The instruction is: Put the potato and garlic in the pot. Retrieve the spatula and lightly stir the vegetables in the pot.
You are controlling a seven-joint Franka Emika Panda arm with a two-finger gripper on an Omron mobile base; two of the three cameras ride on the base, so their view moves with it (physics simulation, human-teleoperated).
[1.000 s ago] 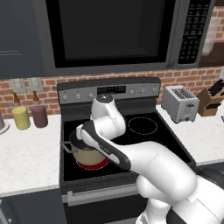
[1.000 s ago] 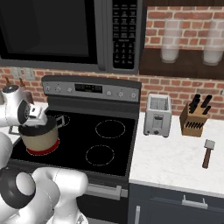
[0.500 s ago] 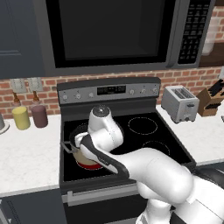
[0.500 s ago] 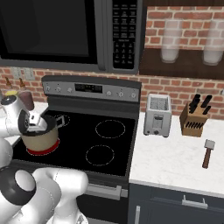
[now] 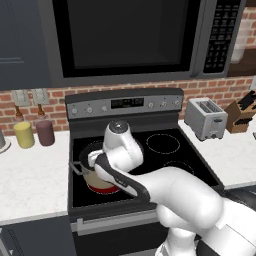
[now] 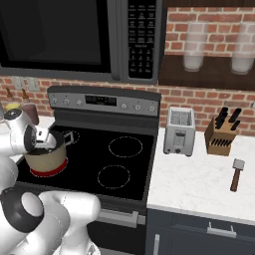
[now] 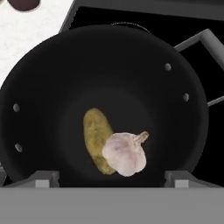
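Pretty clearly a home kitchen we're looking at here, rendered rather than real. A black stove (image 6: 99,159) is sitting under a built-in microwave (image 6: 79,37), a brick backsplash (image 6: 199,102) is running behind white counters (image 6: 199,182), and a toaster (image 6: 179,130) and knife block (image 6: 222,134) are standing to the right.

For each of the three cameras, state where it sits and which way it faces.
Left base view: behind the arm's left, facing the stove; arm rises lower right over the pot.
Right base view: behind its right; arm lower left, spatula on the counter.
Hand view: straight down into the pot, on the potato and garlic.
Shared: the pot.
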